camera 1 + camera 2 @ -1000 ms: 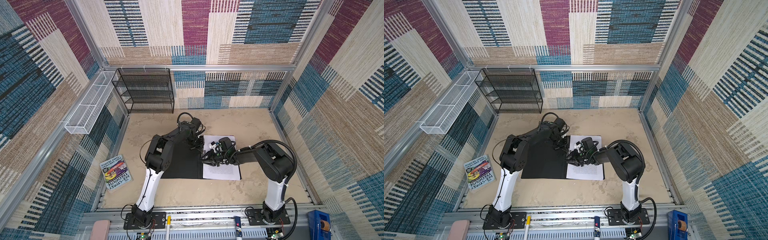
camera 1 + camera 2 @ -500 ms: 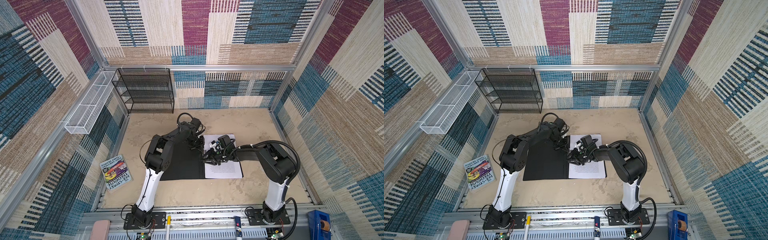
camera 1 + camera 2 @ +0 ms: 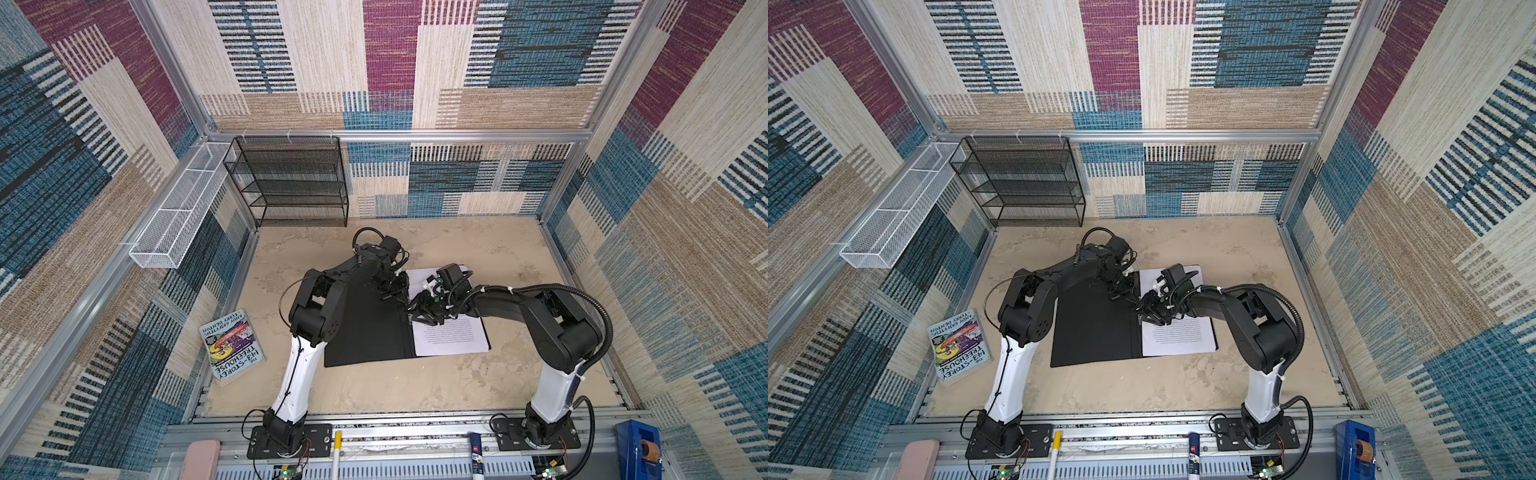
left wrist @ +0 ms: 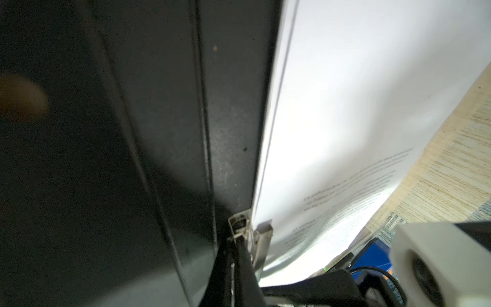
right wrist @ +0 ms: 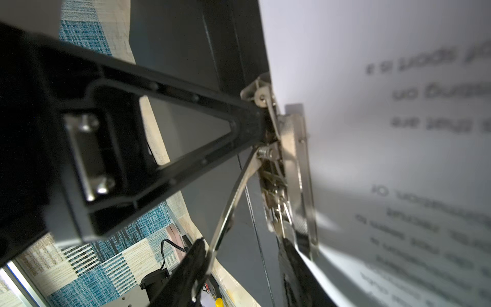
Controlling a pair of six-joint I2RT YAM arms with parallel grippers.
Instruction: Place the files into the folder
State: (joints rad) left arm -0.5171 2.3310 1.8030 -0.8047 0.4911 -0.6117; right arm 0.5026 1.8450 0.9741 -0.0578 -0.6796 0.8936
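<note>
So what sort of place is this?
Likely a robot test cell, not an office: patterned walls on an aluminium frame box in a table, where the left arm and right arm handle a folder.

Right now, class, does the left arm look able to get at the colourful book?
Probably yes. The book lies flat on the table beside that arm's base, with nothing between them; its tool would first have to leave the folder.

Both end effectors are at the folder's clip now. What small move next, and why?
Probably press the lever down flat with the right end effector. The files lie in the folder with their edge at the clip, the lever stands raised between its open jaws, and the shut left end effector rests at the clip's end.
</note>
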